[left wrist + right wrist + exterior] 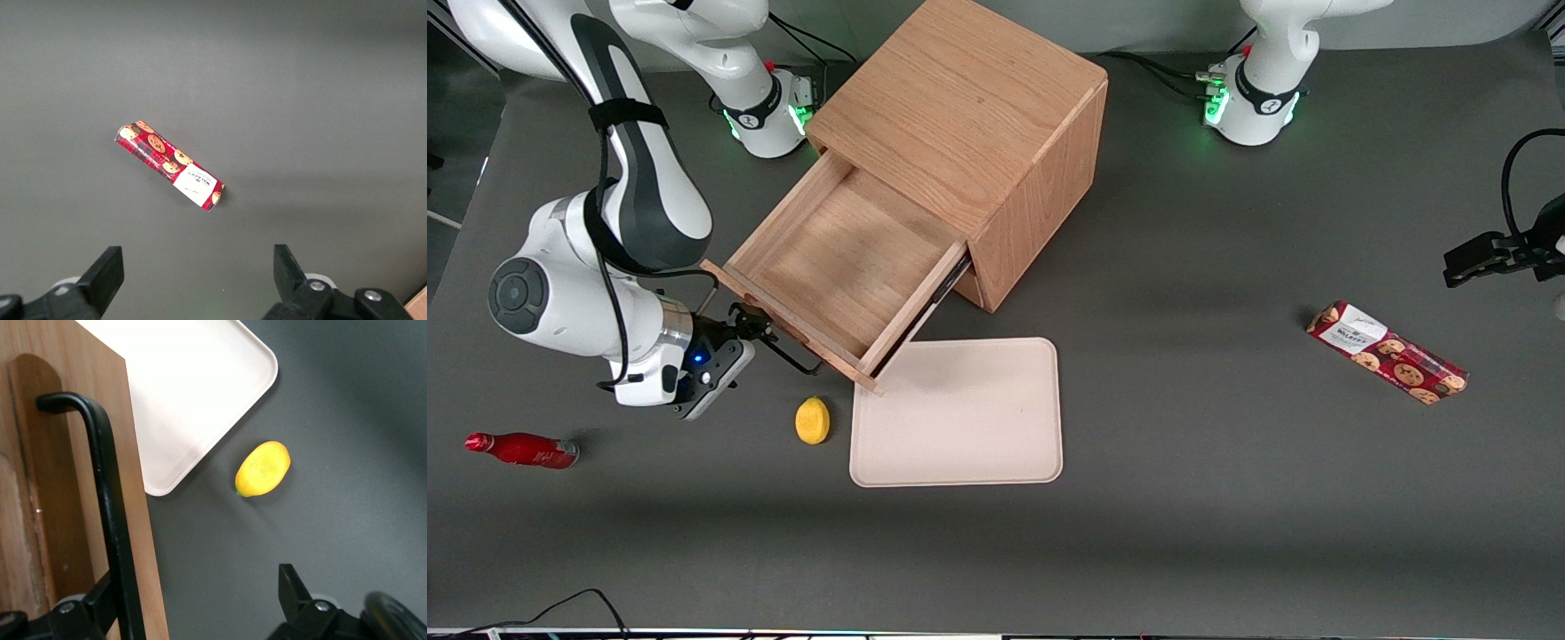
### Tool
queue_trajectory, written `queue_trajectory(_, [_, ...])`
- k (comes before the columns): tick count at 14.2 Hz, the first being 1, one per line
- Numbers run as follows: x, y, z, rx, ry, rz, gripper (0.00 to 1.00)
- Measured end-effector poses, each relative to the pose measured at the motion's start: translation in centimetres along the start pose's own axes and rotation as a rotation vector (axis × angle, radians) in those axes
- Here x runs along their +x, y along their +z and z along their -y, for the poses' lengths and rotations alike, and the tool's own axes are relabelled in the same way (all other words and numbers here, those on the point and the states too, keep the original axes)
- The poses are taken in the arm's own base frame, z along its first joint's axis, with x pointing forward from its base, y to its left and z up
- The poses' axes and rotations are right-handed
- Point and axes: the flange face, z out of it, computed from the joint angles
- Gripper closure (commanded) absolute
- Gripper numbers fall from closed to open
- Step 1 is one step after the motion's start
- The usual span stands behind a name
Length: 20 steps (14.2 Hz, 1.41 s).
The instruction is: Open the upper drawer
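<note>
The oak cabinet's upper drawer [840,267], a shallow light-wood tray, stands pulled well out. The gripper [758,333] sits at its thin black bar handle [107,493], fingers spread apart, one each side of the bar. A yellow lemon [812,420] lies just beside a cream rectangular tray [960,427].

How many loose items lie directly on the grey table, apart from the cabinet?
4: red bottle toward the working arm's end; yellow lemon beside the beige tray; red cookie packet toward the parked arm's. Pincer at the upper drawer handle.

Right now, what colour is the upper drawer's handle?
Black, clearest in the right wrist view: handle, with the open claw around it.
</note>
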Motion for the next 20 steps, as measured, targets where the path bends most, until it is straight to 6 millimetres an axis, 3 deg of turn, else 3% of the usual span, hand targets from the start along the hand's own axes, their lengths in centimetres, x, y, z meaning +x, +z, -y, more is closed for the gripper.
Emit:
queue_trajectory(10, [0.4, -0.8, 0.0, -0.001, -0.006, -0.004, 0.00])
queue_trajectory(16, [0.6, -5.5, 0.5, -0.001, -0.024, 0.024, 0.00])
queue_trajectory(20, [-1.2, -10.6, 0.9, -0.052, 0.050, 0.057, 0.00])
